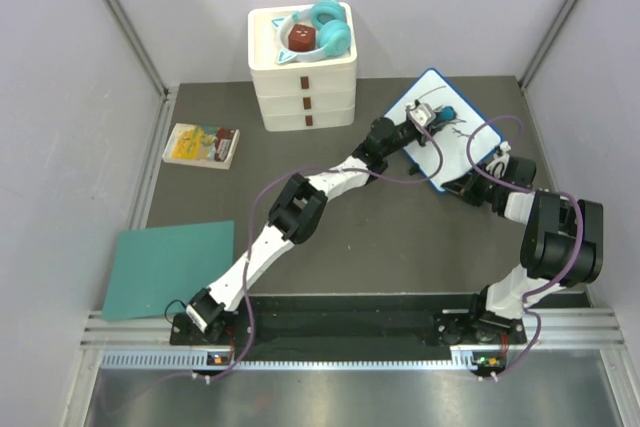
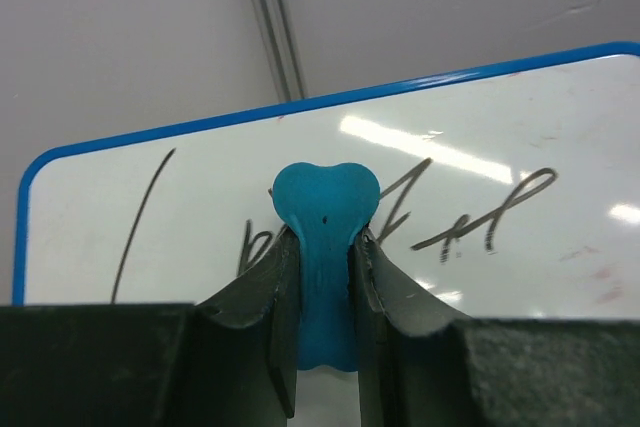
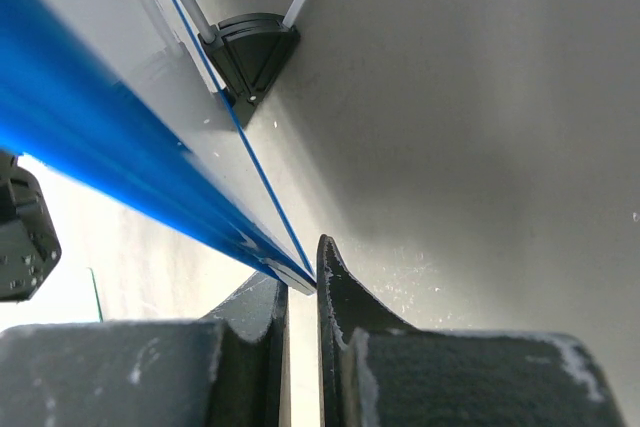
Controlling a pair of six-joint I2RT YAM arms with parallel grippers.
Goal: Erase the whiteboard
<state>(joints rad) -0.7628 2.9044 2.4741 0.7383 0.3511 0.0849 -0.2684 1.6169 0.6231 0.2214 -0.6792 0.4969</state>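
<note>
pinching blue eraser (image 2: pixel 325 197), left tool (image 2: pixel 326 239) closed

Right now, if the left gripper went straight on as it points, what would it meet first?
The whiteboard: the eraser in the left gripper points at its written face, probably very near.

Drawer box (image 1: pixel 302 87), booklet (image 1: pixel 201 145), teal sheet (image 1: pixel 170 267).

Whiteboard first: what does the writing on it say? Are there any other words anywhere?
Whiteboard: black scrawled strokes, not readable as any word.
Yellow booklet: print too small to read.
No other text shows.
</note>
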